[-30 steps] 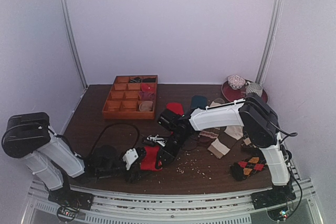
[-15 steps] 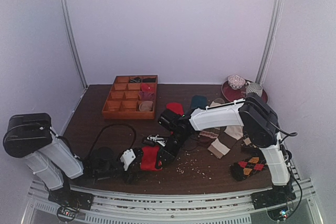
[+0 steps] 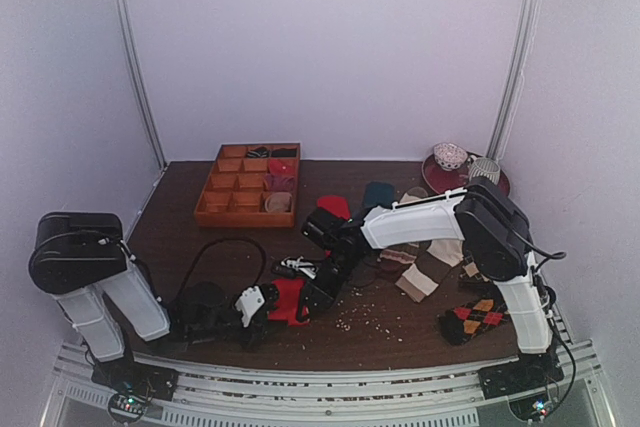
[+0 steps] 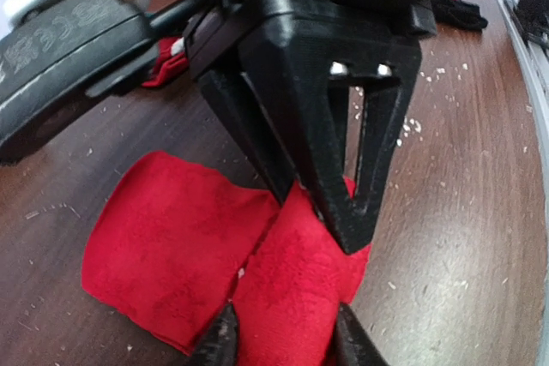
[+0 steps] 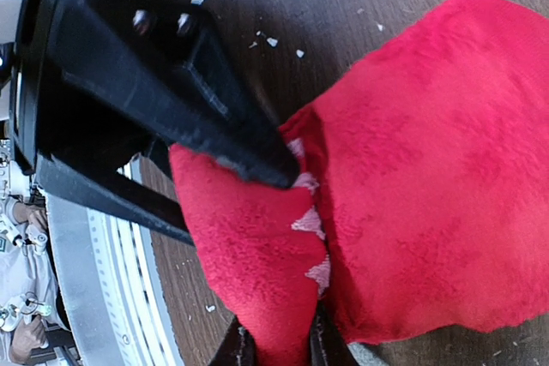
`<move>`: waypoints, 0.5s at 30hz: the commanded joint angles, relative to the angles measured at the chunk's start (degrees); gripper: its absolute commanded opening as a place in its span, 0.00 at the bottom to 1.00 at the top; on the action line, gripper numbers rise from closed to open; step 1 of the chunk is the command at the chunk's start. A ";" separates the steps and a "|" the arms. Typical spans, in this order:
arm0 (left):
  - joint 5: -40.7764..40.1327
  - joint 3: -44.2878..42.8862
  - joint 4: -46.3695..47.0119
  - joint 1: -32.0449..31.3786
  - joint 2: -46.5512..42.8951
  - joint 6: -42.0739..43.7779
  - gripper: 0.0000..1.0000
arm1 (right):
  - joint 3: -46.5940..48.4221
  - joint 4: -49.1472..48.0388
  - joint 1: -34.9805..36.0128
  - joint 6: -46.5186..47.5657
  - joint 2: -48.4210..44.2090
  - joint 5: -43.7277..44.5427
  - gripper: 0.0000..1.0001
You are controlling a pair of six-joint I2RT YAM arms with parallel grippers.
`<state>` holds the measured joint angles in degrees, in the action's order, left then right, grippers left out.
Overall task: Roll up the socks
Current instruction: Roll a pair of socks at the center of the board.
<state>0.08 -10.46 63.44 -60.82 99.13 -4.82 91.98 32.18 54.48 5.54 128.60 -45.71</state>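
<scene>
A red sock with a white mark lies on the brown table near the front, partly folded over itself. My left gripper is shut on its folded part, with its fingertips on either side. My right gripper is shut on the same fold from the opposite side; white triangle marks show beside it. Each gripper's black fingers show in the other wrist view. Other socks lie further back and right: red, dark teal, beige striped, argyle.
A wooden compartment tray with rolled socks stands at the back left. A red plate with cups is at the back right. Crumbs are scattered by the right arm. A black cable loop and small black-and-white pieces near the red sock are parts of my arms and grippers.
The left arm's upper part has swung right and forward. The left gripper has pushed a little right toward the right gripper, and the red sock is more bunched between them.
</scene>
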 commanded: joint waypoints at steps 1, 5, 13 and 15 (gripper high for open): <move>1.42 -2.04 -2.05 0.08 2.11 -2.29 0.17 | -3.05 4.52 -0.16 -1.07 3.66 4.72 0.16; 0.37 -2.62 -8.11 0.93 0.69 -7.91 0.00 | -4.71 0.06 -0.56 -2.58 1.68 3.90 0.20; 10.94 -7.96 -34.32 7.46 1.79 -22.24 0.00 | -19.79 -25.02 -2.95 -4.91 -12.74 6.55 0.40; 13.91 -7.49 -35.64 8.28 4.00 -25.54 0.00 | -25.30 -32.38 -3.04 -2.48 -17.77 9.59 0.53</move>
<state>8.95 -19.68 47.66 -54.92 97.93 -21.28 75.59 14.26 52.14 1.39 118.63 -42.54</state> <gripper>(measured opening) 0.061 0.436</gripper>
